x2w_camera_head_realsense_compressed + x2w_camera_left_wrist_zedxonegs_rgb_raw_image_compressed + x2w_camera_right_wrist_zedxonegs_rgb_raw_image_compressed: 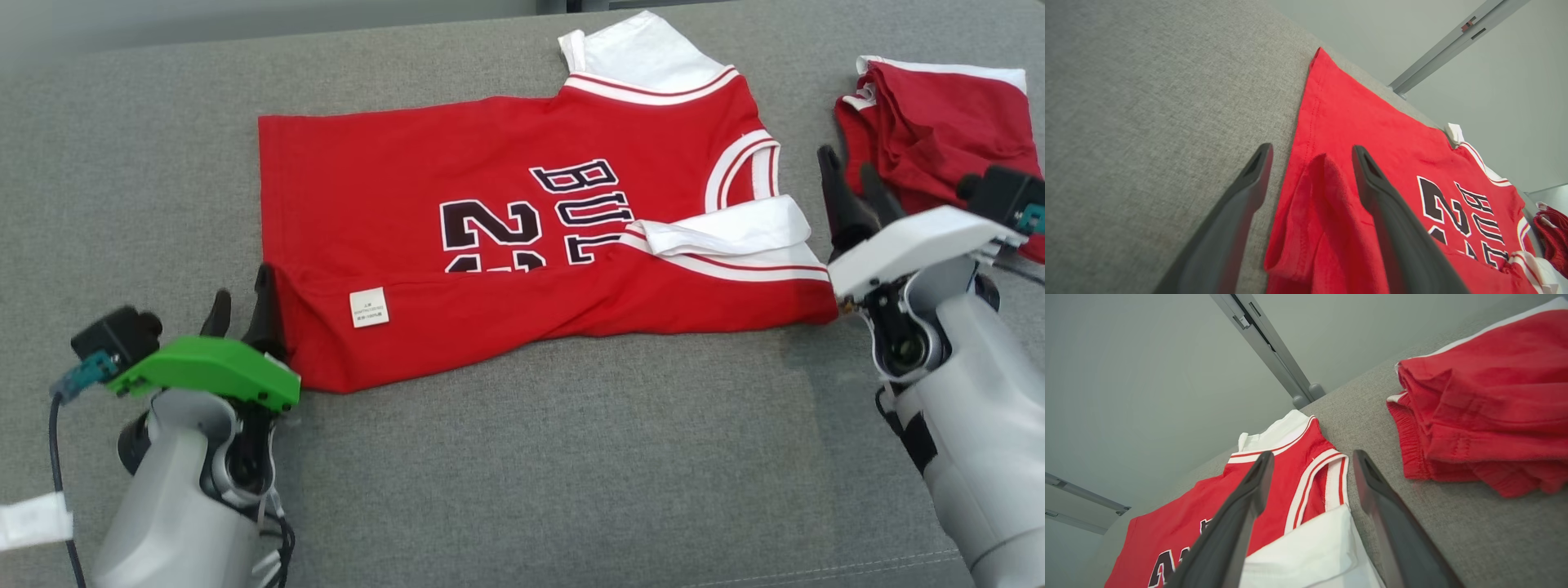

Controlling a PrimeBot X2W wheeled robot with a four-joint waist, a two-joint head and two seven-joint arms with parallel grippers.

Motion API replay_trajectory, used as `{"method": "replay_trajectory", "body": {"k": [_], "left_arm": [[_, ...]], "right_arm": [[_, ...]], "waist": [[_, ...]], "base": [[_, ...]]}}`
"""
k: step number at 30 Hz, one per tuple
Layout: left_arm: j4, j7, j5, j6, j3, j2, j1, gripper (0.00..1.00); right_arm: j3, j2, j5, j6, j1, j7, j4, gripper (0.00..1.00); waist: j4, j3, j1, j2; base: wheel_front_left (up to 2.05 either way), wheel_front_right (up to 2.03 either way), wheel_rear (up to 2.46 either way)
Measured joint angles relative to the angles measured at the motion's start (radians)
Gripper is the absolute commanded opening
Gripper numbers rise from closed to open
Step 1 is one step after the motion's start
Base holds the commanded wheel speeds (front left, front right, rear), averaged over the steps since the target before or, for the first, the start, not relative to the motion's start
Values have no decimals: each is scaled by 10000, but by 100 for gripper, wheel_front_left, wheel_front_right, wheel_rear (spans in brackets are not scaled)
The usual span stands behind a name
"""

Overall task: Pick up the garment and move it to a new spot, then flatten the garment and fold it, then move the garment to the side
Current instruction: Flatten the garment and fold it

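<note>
Garment point(408, 180) lies flat; left jaws, pointing forward, gape astride hem corner point(1314, 196); right jaws gape at white sleeve point(1306, 547); nothing gripped

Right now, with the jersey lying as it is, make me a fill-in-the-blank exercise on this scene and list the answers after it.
1. The red jersey lies on a ____ fabric surface.
2. The jaws of the left gripper and the right gripper both stand ____.
3. In the head view, the second red garment lies to the jersey's ____.
4. The first digit printed on the jersey is ____.
Missing words: grey; open; right; 2.
</note>
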Motion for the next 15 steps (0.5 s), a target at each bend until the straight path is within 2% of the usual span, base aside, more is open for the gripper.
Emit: {"method": "replay_trajectory", "body": {"k": [7,15], "left_arm": [[330,-169,-719,-267,372,-182,1378,100],[468,-52,-1371,-439,522,-385,1992,100]], "right_arm": [[284,-44,-50,84,1316,-713,117,100],[430,403,77,88,2223,-892,105,100]], "waist": [[18,-495,0,0],[-142,-1036,0,0]], "base": [[0,0,0],[0,0,0]]}}
